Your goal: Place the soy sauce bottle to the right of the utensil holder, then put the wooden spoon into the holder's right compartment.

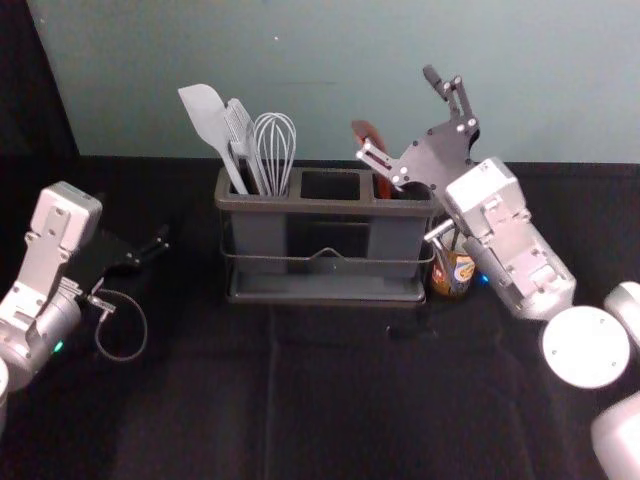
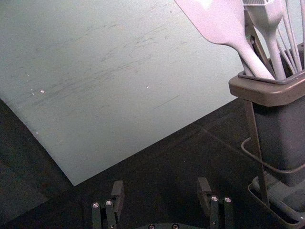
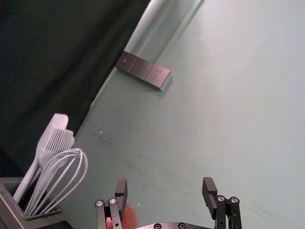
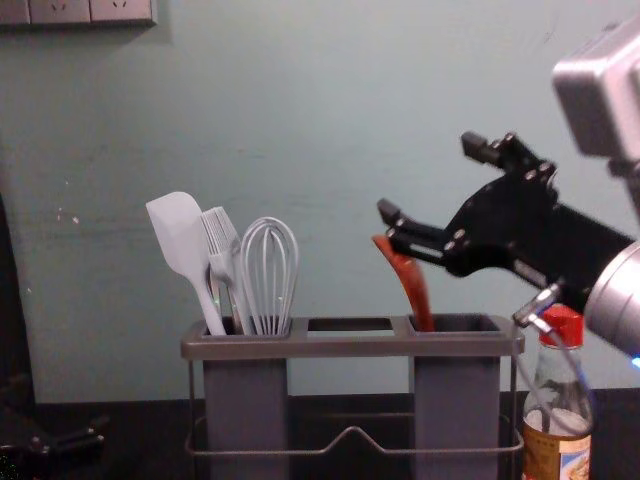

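"Where to find the reddish-brown wooden spoon [image 4: 415, 290]?"
"In the right compartment of the grey-brown plastic utensil holder [image 4: 350, 345], just left of the red-capped glass soy sauce bottle [image 4: 550, 455]."
"And jaws?"
"Wide on the black right gripper [image 4: 430, 178], near the spoon's top; wide on the black left gripper [image 1: 138, 222], left of the holder."

**Surroundings, far side**

Pale spatula [image 4: 180, 230], brush [image 4: 222, 238] and whisk [image 4: 268, 275] grouped, left to right, near far edge of black-covered tabletop [image 1: 190, 400]. Heads up; spatula tilted left. Behind: grey-green wall [image 4: 400, 80], scuffed. Three-part socket panel [image 4: 65, 11] mounted high on wall, left; pale trunking [image 3: 167, 26] meets it. Dark cloth [image 1: 30, 80] hangs beyond tabletop's far left corner.
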